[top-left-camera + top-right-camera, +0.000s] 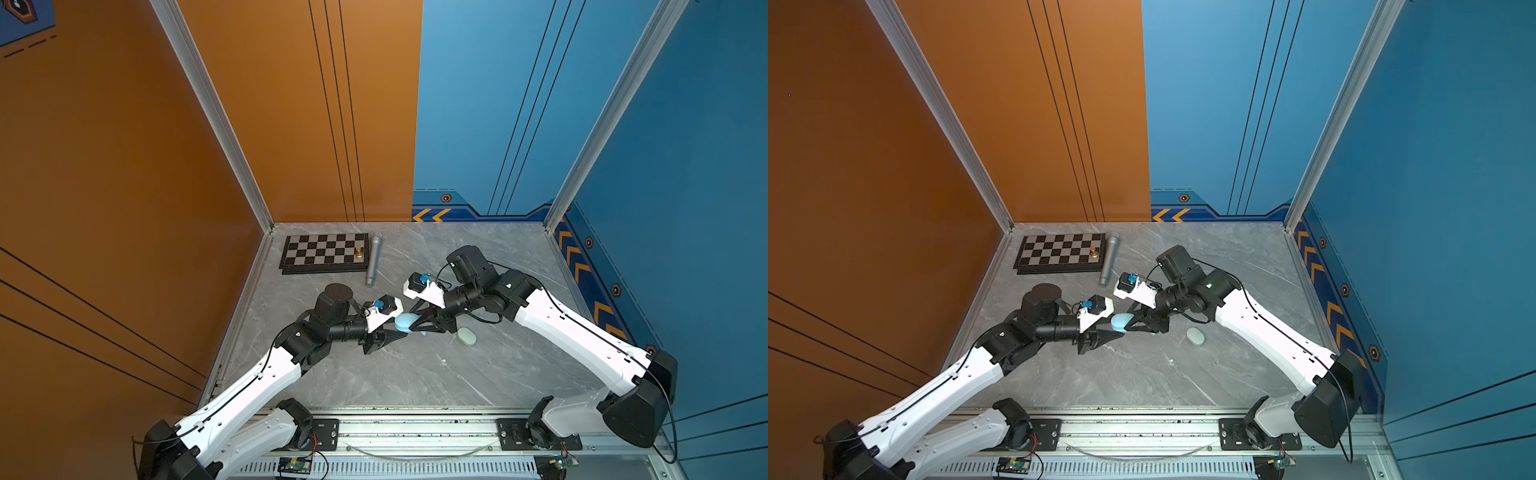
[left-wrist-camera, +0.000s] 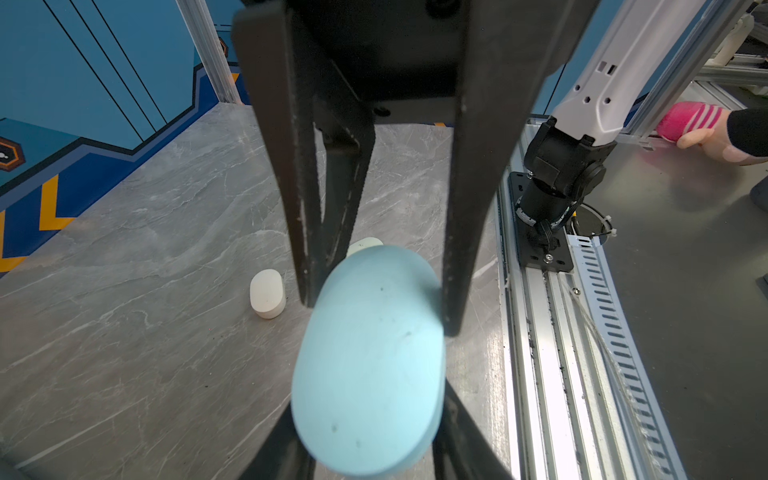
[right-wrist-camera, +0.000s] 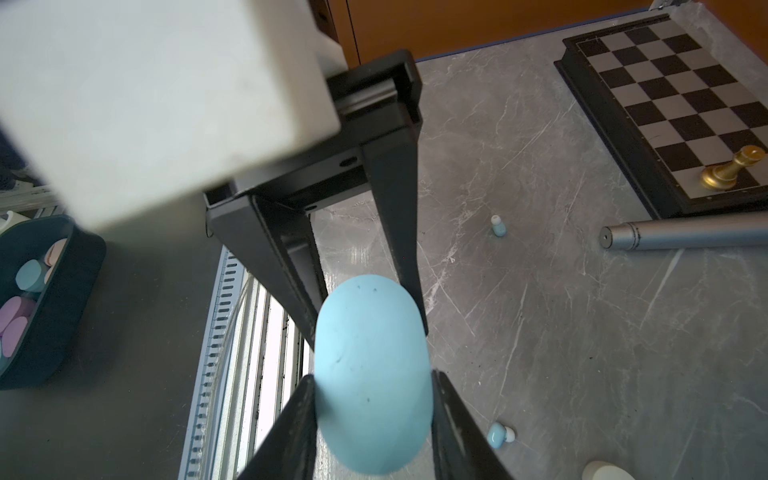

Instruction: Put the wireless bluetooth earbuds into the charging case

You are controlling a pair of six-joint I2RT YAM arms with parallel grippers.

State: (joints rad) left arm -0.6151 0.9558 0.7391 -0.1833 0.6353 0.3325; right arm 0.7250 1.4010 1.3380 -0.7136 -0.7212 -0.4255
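At mid-table, blue case [image 1: 404, 322] gripped at opposite ends by left jaws and right jaws, with earbuds [image 3: 498, 226] loose nearby

Both top views are looking down from high above the near rail [image 1: 415, 430], facing the far walls and taking in the whole table [image 1: 415, 374] and both arms from almost the same spot. The left wrist camera is sitting very close behind the case [image 2: 370, 357] and is facing right across the table, toward the right arm's base [image 2: 557, 174] and the blue wall [image 2: 83, 62]. The right wrist camera is looking at the same case from the opposite side, equally close, facing left and far toward the chessboard [image 3: 685, 104] and the orange wall [image 3: 457, 25]. All four views are sharing the case at the table's middle.
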